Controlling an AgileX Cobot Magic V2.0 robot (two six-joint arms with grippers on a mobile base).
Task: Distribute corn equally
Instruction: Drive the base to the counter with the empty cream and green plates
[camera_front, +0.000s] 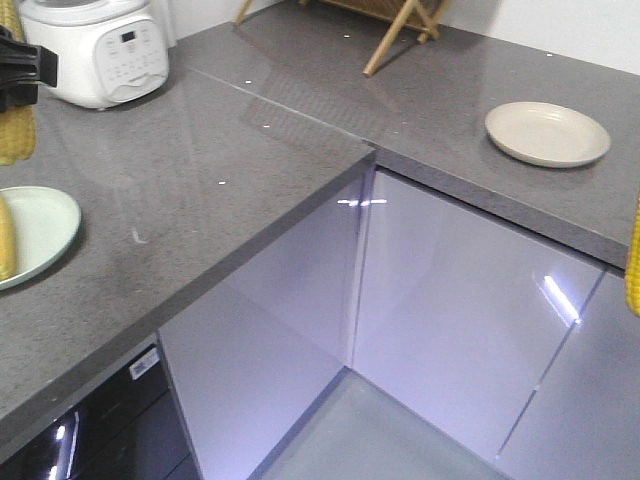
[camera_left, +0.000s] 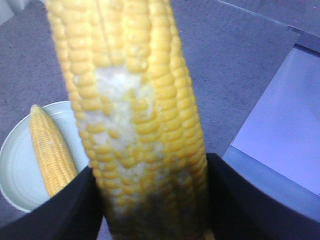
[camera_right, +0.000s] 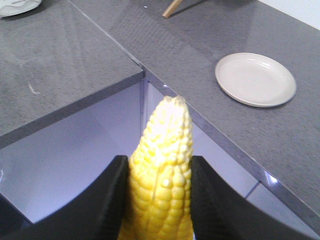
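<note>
The left gripper (camera_left: 150, 200) clamps the first cob (camera_left: 130, 100) near the left green plate (camera_left: 20, 170), where a second cob (camera_left: 50, 150) lies. The right gripper (camera_right: 157, 190) clamps a third cob (camera_right: 165, 165), with the cream plate (camera_right: 255, 79) far right

Looking like a home kitchen. Rice cooker (camera_front: 95, 50) sitting on grey L-shaped counter (camera_front: 200, 200), w/ glossy cabinets (camera_front: 450, 300) running below.

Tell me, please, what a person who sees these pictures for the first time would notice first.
The left gripper is shut on a big yellow cob with a patch of white glare on its kernels, which fills its wrist view, and the right gripper is shut on a second cob. A third cob lies on the pale green plate at the left of the grey counter, while the cream plate on the right is bare.
</note>
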